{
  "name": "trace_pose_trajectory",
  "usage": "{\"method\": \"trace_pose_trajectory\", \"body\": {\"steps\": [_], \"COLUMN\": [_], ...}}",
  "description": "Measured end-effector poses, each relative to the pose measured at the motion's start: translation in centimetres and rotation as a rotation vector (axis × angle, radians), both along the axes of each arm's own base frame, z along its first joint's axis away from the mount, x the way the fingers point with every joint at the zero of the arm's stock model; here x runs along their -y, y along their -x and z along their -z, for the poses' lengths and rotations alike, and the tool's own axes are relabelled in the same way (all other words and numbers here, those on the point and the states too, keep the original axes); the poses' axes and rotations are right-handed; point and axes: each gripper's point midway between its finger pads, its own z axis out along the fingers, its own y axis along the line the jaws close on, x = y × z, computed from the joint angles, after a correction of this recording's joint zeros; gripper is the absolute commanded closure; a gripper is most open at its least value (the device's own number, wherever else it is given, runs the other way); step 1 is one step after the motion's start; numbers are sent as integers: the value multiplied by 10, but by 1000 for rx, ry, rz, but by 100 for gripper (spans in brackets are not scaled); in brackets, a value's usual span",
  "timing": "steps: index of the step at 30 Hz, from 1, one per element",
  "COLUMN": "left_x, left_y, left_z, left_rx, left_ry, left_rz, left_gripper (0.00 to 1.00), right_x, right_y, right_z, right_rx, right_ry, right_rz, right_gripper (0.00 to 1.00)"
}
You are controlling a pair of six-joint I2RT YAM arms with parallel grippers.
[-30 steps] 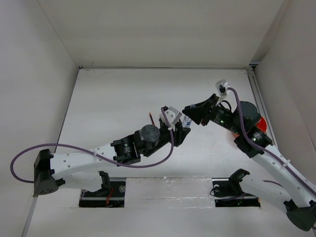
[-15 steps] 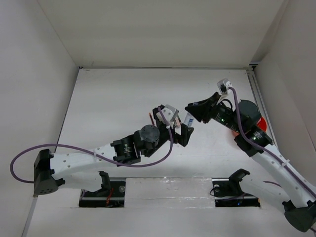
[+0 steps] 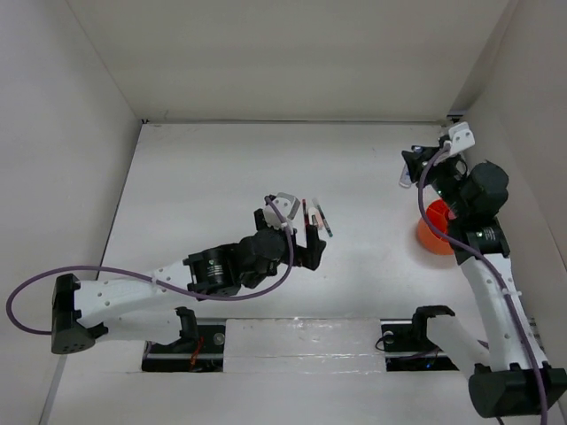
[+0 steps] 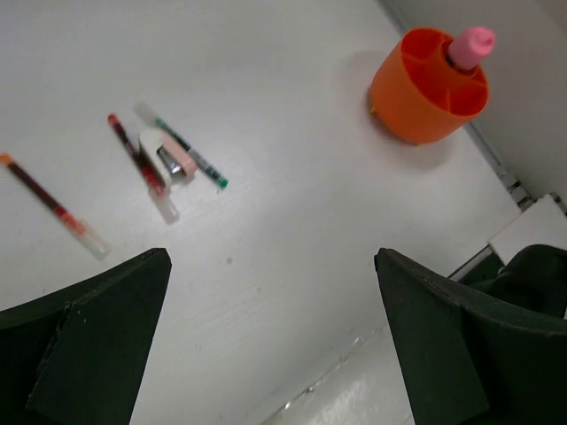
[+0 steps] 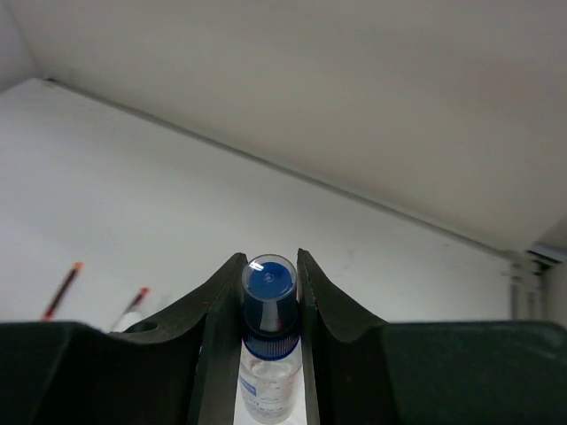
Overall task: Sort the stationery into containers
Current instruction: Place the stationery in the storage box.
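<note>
**Top view:** the left gripper point(image 3: 297, 232), jaws spread and empty, hangs beside the pens point(image 3: 322, 220). The right gripper point(image 3: 408, 168) is near the orange tub point(image 3: 431, 232).

**Left wrist view:** pens and eraser block point(image 4: 168, 158) lie together on the table. The pink-capped cylinder point(image 4: 470, 45) stands in the tub.

**Right wrist view:** the fingers point(image 5: 213, 336) clamp the blue-capped clear bottle point(image 5: 268, 341).

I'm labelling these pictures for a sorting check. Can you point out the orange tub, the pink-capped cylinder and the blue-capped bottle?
orange tub point(image 4: 412, 102): left wrist view, on its outer wall.
pink-capped cylinder point(image 4: 473, 41): left wrist view, on its pink cap.
blue-capped bottle point(image 5: 269, 281): right wrist view, on the blue cap.
</note>
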Motion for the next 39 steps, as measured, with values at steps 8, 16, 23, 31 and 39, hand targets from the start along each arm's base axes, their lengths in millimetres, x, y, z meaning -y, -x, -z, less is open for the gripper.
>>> {"method": "trace_pose_trajectory", "body": {"steps": [8, 16, 23, 31, 39], "left_x": [-26, -30, -28, -22, -19], "left_y": [9, 23, 28, 22, 22], "left_z": [43, 80, 102, 100, 104], "left_rx": [-166, -253, -288, -299, -294], "left_ry": [-86, -105, -124, -81, -103], "left_rz": [-87, -59, -29, -17, -6], "left_gripper": [0, 0, 0, 0, 0], "right_x": [94, 159, 207, 246, 261], "right_y": [-61, -57, -40, -32, -18], "right_z": [0, 16, 16, 48, 113], "right_rx": [-23, -58, -67, -164, -305], "right_ry": [115, 200, 232, 176, 8], "right_rz": [155, 284, 415, 518, 585], "right_gripper": [100, 100, 100, 100, 100]}}
